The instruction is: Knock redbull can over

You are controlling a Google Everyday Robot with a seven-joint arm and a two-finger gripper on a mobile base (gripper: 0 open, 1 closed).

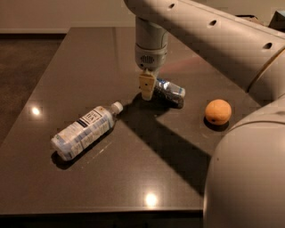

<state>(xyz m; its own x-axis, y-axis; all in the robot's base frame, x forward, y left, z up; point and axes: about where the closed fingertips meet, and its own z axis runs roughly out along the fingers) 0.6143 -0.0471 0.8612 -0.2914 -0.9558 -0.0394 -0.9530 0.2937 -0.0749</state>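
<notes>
- Dark, glossy table (67,178) fills most of the view, with two small bright light reflections on its surface, one near the left edge and one near the front edge.
- Brown floor (22,67) shows past the table's left side, and a pale wall (44,13) runs along the top.
- The robot's pale arm (209,40) reaches in from the upper right, and its wrist points straight down over the middle of the table.
- The gripper (147,91) hangs at the end of that wrist, its tan tip low, at or just above the tabletop.
- Whether the gripper is open or closed cannot be told from this angle, and it does not appear to have hold of anything.
- The redbull can (171,91) lies on its side on the table, just beside the gripper on the right of the view; its near end meets the tan tip, though actual contact cannot be confirmed.
- A clear water bottle (84,132) with a white cap and a label also lies on its side, well to the front left of the can, cap pointing toward the gripper.
- An orange (218,111) sits on the table near the can, farther right.
- The robot's rounded grey body (249,178) blocks the lower right corner.
- A broad shadow stretches from the gripper toward that corner.
</notes>
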